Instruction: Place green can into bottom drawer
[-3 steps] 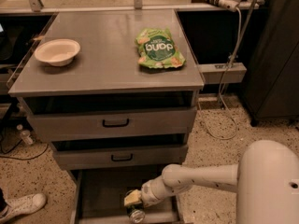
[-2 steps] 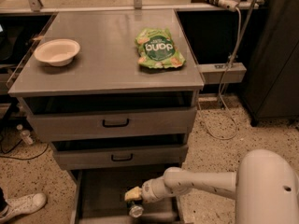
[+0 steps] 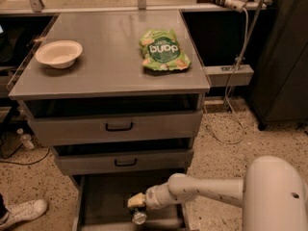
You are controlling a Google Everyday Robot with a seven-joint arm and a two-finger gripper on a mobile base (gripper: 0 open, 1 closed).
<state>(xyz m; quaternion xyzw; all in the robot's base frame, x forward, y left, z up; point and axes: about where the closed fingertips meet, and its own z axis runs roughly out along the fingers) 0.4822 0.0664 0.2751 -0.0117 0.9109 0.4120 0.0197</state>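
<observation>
The bottom drawer (image 3: 103,203) is pulled open under the two shallower drawers, and its dark grey floor shows. My gripper (image 3: 136,200) reaches in from the right on the white arm and sits low over the drawer's front middle. The green can (image 3: 139,218) is just below the gripper inside the drawer, with a silver metal end facing the camera. Its green wrap is mostly hidden. The gripper still holds the can.
A green snack bag (image 3: 163,50) and a white bowl (image 3: 58,53) lie on the cabinet top (image 3: 110,76). The two upper drawers (image 3: 119,126) are slightly open. A white shoe (image 3: 24,211) is on the floor at lower left. A black cabinet (image 3: 284,57) stands at the right.
The gripper and can have stayed in nearly the same spot in the bottom drawer. The arm's white body has shifted slightly lower at the right.
</observation>
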